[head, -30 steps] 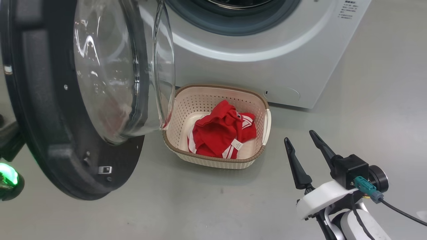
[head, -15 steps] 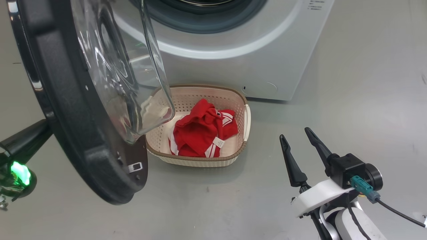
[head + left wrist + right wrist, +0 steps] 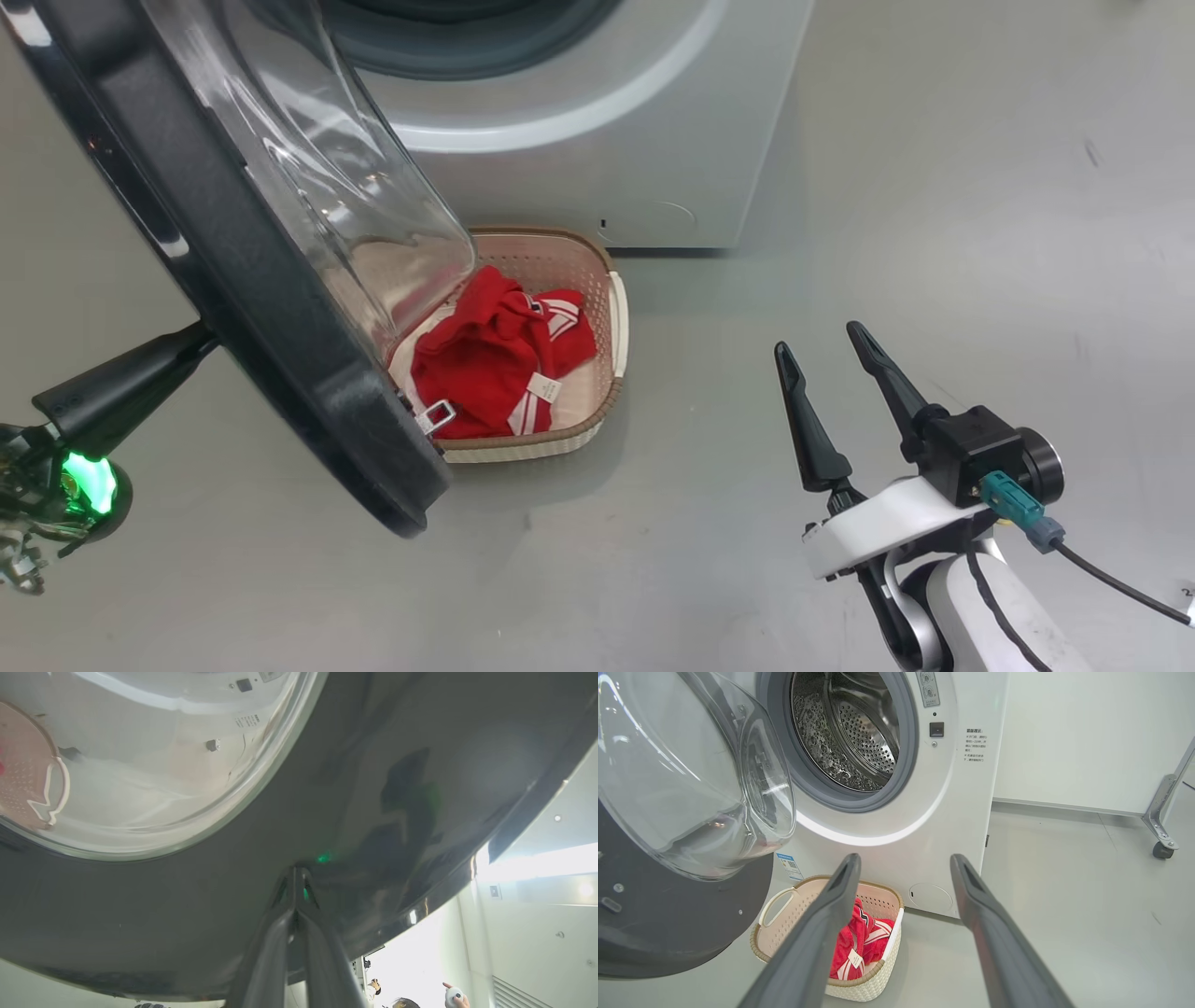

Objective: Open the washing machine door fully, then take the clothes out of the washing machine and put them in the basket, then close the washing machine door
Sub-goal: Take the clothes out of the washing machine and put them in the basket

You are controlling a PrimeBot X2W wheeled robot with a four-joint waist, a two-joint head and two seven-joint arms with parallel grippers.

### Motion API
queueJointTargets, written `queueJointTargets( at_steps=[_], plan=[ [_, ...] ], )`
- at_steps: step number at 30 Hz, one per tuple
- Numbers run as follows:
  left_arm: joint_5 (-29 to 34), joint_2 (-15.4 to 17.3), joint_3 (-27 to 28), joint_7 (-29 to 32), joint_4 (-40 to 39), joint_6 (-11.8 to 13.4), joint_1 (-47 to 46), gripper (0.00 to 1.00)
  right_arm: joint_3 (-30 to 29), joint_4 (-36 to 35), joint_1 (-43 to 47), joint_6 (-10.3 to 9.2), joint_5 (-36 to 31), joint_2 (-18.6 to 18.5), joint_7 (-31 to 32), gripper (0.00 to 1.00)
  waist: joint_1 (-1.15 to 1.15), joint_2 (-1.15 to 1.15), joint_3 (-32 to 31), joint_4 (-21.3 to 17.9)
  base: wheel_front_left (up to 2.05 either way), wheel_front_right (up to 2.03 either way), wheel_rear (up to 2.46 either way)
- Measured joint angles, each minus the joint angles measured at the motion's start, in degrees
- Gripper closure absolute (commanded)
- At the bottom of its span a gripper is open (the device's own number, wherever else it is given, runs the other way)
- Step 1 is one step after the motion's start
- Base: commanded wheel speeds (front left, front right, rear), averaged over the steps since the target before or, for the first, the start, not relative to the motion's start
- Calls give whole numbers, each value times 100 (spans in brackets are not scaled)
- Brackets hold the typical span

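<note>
At the round black-rimmed glass door [image 3: 280, 322] | left gripper [image 3: 298, 877], clenched, pressed its rim — judged closing step | right gripper [image 3: 818, 338] stood splayed, empty | next: push until latched.

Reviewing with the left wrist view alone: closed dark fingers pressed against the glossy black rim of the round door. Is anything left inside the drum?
Observer: The right wrist view shows the steel perforated drum of the white washing machine; no clothes in the part visible.
Operator: Where's the laundry?
Observer: A red garment with white stripes lies in the cream perforated basket.
Operator: And the right gripper?
Observer: The right gripper is open, holding nothing, right of the basket.
</note>
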Motion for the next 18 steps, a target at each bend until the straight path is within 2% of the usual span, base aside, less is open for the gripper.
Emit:
queueJointTargets(
  at_steps=[18],
  plan=[
    [-7,-75,-170,-65,-514,319,-303,100,-16,47,-309,-2,2,78,-177,0,0,0,544,-761,0,0,0]
  ],
)
